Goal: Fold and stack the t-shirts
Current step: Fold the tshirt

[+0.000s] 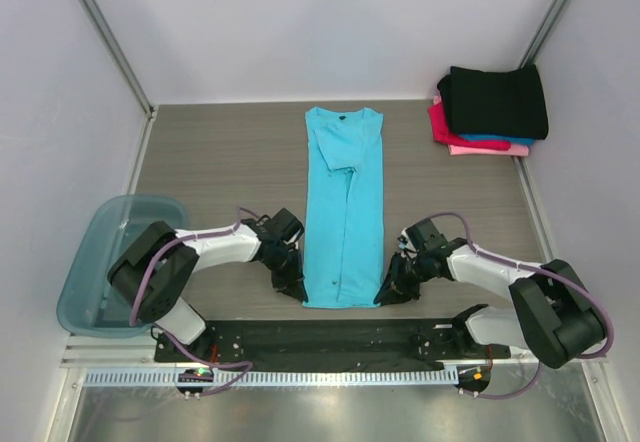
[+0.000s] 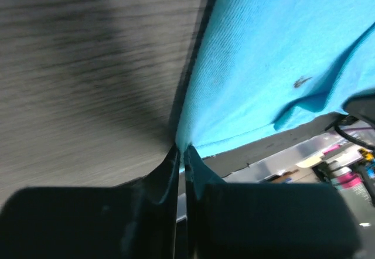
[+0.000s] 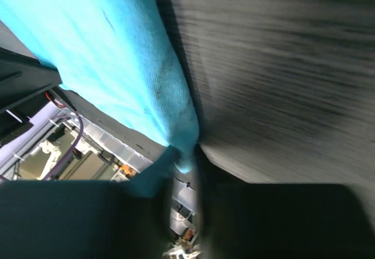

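A bright turquoise t-shirt [image 1: 345, 207] lies on the table, folded lengthwise into a long strip, collar at the far end. My left gripper [image 1: 297, 288] is shut on the shirt's near left corner [image 2: 193, 136]. My right gripper [image 1: 385, 292] is shut on the near right corner [image 3: 181, 147]. Both corners sit low at the table's near edge. A stack of folded t-shirts stands at the far right: black [image 1: 495, 100] on top, blue [image 1: 498, 142] and pink/magenta [image 1: 442, 127] beneath.
A translucent blue-grey plastic bin [image 1: 112, 257] sits at the near left, beside the left arm. White walls and metal posts close in the table on three sides. A black base rail [image 1: 320, 340] runs along the near edge.
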`<state>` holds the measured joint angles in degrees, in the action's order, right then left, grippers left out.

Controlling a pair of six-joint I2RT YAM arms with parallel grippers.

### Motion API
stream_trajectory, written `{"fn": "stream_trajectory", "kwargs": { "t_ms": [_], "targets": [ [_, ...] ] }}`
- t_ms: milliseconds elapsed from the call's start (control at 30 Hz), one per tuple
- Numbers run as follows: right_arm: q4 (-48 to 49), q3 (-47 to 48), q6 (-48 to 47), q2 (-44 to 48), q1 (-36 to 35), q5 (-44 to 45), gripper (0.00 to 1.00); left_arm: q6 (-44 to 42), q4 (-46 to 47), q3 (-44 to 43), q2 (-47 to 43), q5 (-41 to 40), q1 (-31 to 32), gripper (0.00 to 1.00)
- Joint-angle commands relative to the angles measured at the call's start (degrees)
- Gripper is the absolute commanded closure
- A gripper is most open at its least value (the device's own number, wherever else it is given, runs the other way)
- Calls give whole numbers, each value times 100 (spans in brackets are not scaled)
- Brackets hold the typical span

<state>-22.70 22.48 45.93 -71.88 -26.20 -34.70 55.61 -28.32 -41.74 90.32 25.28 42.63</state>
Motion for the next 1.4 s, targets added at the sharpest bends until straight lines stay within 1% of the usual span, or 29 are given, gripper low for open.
{"fn": "stream_trajectory", "kwargs": {
  "t_ms": [0,33,133,200,233,267,367,500,633,800,967,1067,1200,1367],
  "targets": [
    [144,19,-31,68,-35,112,87,-68,125,-18,-5,-110,17,100],
    [-92,72,-84,138,-35,243,99,-121,11,-62,-50,-189,8,100],
    [-391,204,-216,393,-17,218,99,-542,-323,-317,-287,-505,-70,100],
    [-568,370,-479,621,-17,253,99,-823,-481,-545,-366,-585,-298,100],
    [-630,545,-541,666,0,279,99,-1103,-517,-624,-401,-611,-404,100],
    [-770,643,-620,710,18,305,99,-1192,-552,-695,-402,-681,-631,100],
    [-876,959,-849,737,141,280,99,-1483,-544,-1020,-358,-682,-975,100],
    [-850,1355,-1042,561,273,349,99,-1668,-429,-1547,-270,-621,-1055,100],
    [-745,1960,-1200,157,580,367,99,-1764,-438,-2100,-112,-726,-1160,100],
    [-561,2698,-1385,-633,1036,367,99,-1878,-166,-2646,274,-700,-1521,100],
    [379,3113,-1342,-1441,1353,490,99,-1967,28,-3296,767,-655,-1776,100],
    [863,3359,-1271,-1811,1477,508,99,-1976,177,-3481,1214,-621,-1907,100],
    [899,3938,-1586,-2426,1512,578,99,-2028,274,-3859,1716,-507,-2083,100],
    [881,4606,-1754,-3226,1609,683,99,-2089,353,-4369,2286,-427,-2329,100]
  ]
}}
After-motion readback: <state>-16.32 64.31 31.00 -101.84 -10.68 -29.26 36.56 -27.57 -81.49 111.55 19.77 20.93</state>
